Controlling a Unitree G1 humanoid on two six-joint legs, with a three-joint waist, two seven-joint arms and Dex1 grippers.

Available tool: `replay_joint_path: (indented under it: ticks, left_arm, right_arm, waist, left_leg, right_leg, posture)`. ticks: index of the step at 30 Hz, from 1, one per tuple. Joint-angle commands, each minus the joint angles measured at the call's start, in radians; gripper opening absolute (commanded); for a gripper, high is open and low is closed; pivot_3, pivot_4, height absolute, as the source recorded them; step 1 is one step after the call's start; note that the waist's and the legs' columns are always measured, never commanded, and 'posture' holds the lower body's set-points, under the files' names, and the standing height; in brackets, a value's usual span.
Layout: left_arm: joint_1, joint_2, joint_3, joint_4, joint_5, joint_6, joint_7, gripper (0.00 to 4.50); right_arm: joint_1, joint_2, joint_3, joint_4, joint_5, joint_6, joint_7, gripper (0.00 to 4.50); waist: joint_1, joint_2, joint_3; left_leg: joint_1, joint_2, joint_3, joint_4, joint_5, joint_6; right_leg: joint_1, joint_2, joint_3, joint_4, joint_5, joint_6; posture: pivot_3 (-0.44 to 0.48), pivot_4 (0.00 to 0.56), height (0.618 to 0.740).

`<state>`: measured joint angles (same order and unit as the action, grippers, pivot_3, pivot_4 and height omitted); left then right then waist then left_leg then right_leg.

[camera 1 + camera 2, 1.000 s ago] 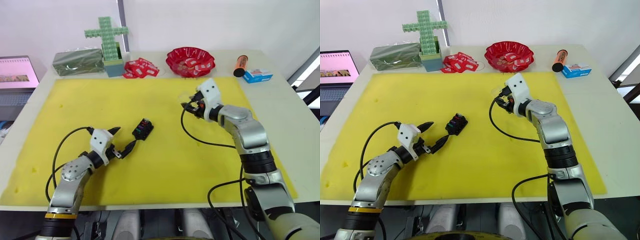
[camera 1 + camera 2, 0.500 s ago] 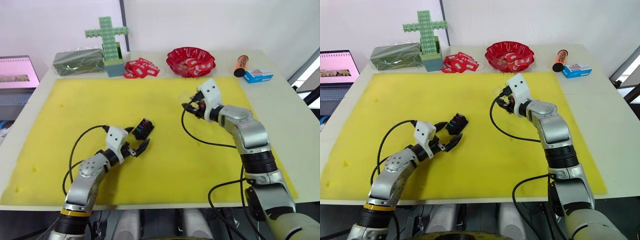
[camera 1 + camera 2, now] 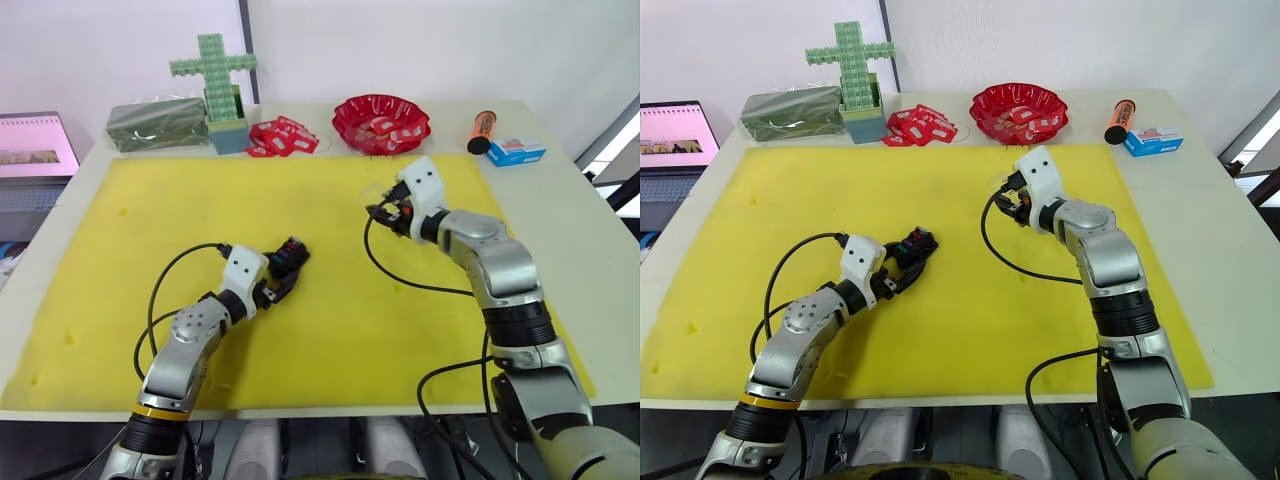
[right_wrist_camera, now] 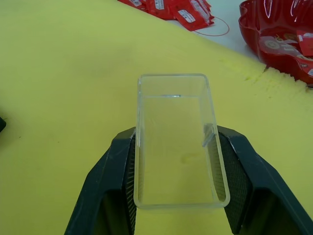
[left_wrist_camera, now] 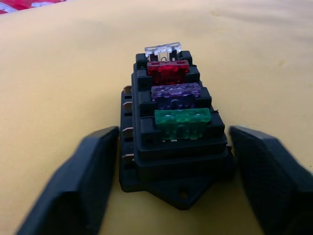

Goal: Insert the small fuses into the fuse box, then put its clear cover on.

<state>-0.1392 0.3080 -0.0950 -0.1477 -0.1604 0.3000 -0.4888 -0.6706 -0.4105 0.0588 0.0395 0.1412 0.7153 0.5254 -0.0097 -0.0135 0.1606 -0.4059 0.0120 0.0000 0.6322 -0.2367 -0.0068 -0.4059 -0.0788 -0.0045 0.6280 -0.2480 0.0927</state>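
With all four fuses (image 5: 174, 100) seated, the cover goes next.
Left gripper (image 5: 171, 183) has advanced, open, straddling the fuse box (image 5: 176, 166); right gripper (image 4: 177, 183) apparently still clamps the clear cover (image 4: 177, 142).

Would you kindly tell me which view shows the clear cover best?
The right wrist view: the clear cover sits large between the right tool's fingers. The eye views show merely a faint glint at that tool.
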Motion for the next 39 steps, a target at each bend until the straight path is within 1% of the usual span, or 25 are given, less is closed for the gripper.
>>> replay_joint_path:
  ticks: [1, 4, 6, 7, 9, 11, 12, 14, 15, 17, 21, 26, 32, 39]
  left_arm:
    - [0.008, 0.01, -0.003, 0.018, 0.008, 0.01, -0.005, 2.81]
    - [-0.016, 0.028, -0.009, 0.027, 0.0, -0.012, -0.048, 2.81]
    - [-0.041, 0.065, -0.011, 0.05, -0.002, -0.065, -0.117, 2.81]
    - [-0.055, 0.092, -0.015, 0.067, -0.009, -0.095, -0.171, 2.81]
    - [-0.09, 0.16, -0.025, 0.107, -0.07, -0.151, -0.36, 2.81]
    - [-0.133, 0.208, -0.036, 0.165, -0.121, -0.21, -0.533, 2.81]
    - [-0.157, 0.224, -0.045, 0.201, -0.124, -0.234, -0.587, 2.81]
    - [-0.194, 0.238, -0.059, 0.264, -0.118, -0.281, -0.665, 2.81]
    - [-0.228, 0.233, -0.075, 0.322, -0.119, -0.332, -0.736, 2.81]
    - [-0.283, 0.216, -0.096, 0.419, -0.117, -0.418, -0.832, 2.81]
    - [-0.374, 0.157, -0.102, 0.596, -0.078, -0.54, -0.865, 2.81]
    - [-0.41, 0.123, -0.098, 0.707, -0.058, -0.619, -0.879, 2.81]
    - [-0.408, 0.109, -0.091, 0.722, -0.063, -0.638, -0.88, 2.81]
    - [-0.403, 0.108, -0.087, 0.723, -0.059, -0.641, -0.877, 2.81]
  right_arm:
    - [-0.022, -0.004, -0.017, -0.058, 0.013, -0.007, 0.0, 1.81]
    - [-0.038, -0.018, 0.002, -0.064, 0.031, -0.019, 0.057, 1.81]
    - [-0.051, -0.044, 0.028, -0.073, 0.04, -0.043, 0.128, 1.81]
    - [-0.058, -0.057, 0.039, -0.084, 0.053, -0.05, 0.172, 1.81]
    - [-0.078, -0.098, 0.076, -0.129, 0.104, -0.061, 0.313, 1.81]
    - [-0.102, -0.136, 0.127, -0.149, 0.124, -0.088, 0.431, 1.81]
    - [-0.112, -0.152, 0.158, -0.151, 0.117, -0.111, 0.476, 1.81]
    - [-0.126, -0.165, 0.195, -0.144, 0.11, -0.134, 0.529, 1.81]
    - [-0.135, -0.154, 0.22, -0.147, 0.125, -0.127, 0.563, 1.81]
    - [-0.145, -0.133, 0.263, -0.147, 0.131, -0.13, 0.605, 1.81]
    - [-0.12, -0.11, 0.339, -0.145, 0.086, -0.17, 0.616, 1.81]
    - [-0.101, -0.091, 0.372, -0.146, 0.06, -0.171, 0.594, 1.81]
    - [-0.076, -0.093, 0.407, -0.148, 0.001, -0.197, 0.573, 1.81]
    - [-0.045, -0.107, 0.405, -0.199, -0.006, -0.142, 0.57, 1.81]
  waist:
    - [0.0, 0.0, 0.0]
    - [0.0, 0.0, 0.0]
    - [-0.001, 0.0, 0.0]
    - [-0.001, 0.0, 0.0]
    - [-0.002, 0.0, 0.0]
    - [-0.004, 0.001, 0.0]
    - [-0.004, 0.0, 0.0]
    - [-0.004, 0.0, 0.0]
    - [-0.004, 0.0, 0.0]
    - [-0.002, 0.0, 0.001]
    - [0.001, 0.0, 0.001]
    - [-0.001, 0.0, 0.001]
    - [0.001, 0.0, 0.0]
    - [0.001, 0.0, 0.0]
  left_leg:
    - [0.0, 0.0, 0.0, 0.0, 0.0, 0.0]
    - [0.0, 0.0, 0.0, 0.0, 0.0, 0.0]
    - [0.0, 0.0, 0.0, 0.0, 0.0, 0.0]
    - [0.0, 0.0, 0.001, 0.0, 0.0, 0.0]
    - [0.0, 0.0, 0.001, 0.0, 0.0, 0.0]
    - [-0.001, 0.0, 0.001, -0.001, 0.0, 0.0]
    - [-0.001, 0.0, 0.001, -0.001, 0.0, 0.0]
    - [-0.001, 0.001, 0.001, -0.001, 0.0, 0.0]
    - [-0.001, 0.001, 0.001, -0.001, 0.0, 0.0]
    - [-0.001, 0.001, 0.001, 0.0, 0.0, 0.0]
    - [-0.002, 0.0, 0.001, 0.001, 0.0, 0.0]
    - [-0.002, 0.0, 0.001, 0.001, 0.0, 0.0]
    - [-0.002, 0.0, 0.0, 0.001, 0.0, 0.0]
    - [-0.002, 0.0, 0.0, 0.001, 0.0, 0.0]
  right_leg:
    - [0.0, 0.0, 0.0, 0.0, 0.0, 0.0]
    - [0.0, 0.0, 0.0, 0.0, 0.0, 0.0]
    - [0.0, 0.0, 0.0, 0.0, 0.0, 0.0]
    - [0.0, 0.0, 0.0, 0.0, 0.0, 0.0]
    - [-0.001, 0.0, 0.0, 0.0, 0.0, 0.0]
    - [-0.002, 0.001, -0.001, -0.001, 0.0, -0.001]
    - [-0.002, 0.001, -0.001, -0.001, -0.001, -0.001]
    - [-0.002, 0.001, -0.001, -0.001, -0.001, -0.001]
    - [-0.002, 0.001, -0.001, -0.002, -0.001, -0.002]
    - [-0.001, 0.001, -0.001, -0.002, -0.002, -0.003]
    - [-0.001, 0.001, -0.001, -0.001, 0.0, 0.0]
    - [-0.002, 0.0, -0.001, -0.001, 0.0, 0.0]
    - [-0.001, 0.001, -0.001, 0.0, 0.0, 0.0]
    - [-0.001, 0.001, -0.001, 0.0, 0.0, 0.0]
  posture:
    - [0.0, 0.15, 0.74]
    - [0.0, 0.15, 0.74]
    - [0.0, 0.15, 0.74]
    - [0.0, 0.15, 0.74]
    - [0.0, 0.15, 0.74]
    - [0.0, 0.15, 0.74]
    - [0.0, 0.15, 0.74]
    - [0.0, 0.15, 0.74]
    - [0.0, 0.15, 0.74]
    - [0.0, 0.15, 0.74]
    - [0.0, 0.15, 0.74]
    - [0.0, 0.15, 0.74]
    - [0.0, 0.15, 0.74]
    - [0.0, 0.15, 0.74]
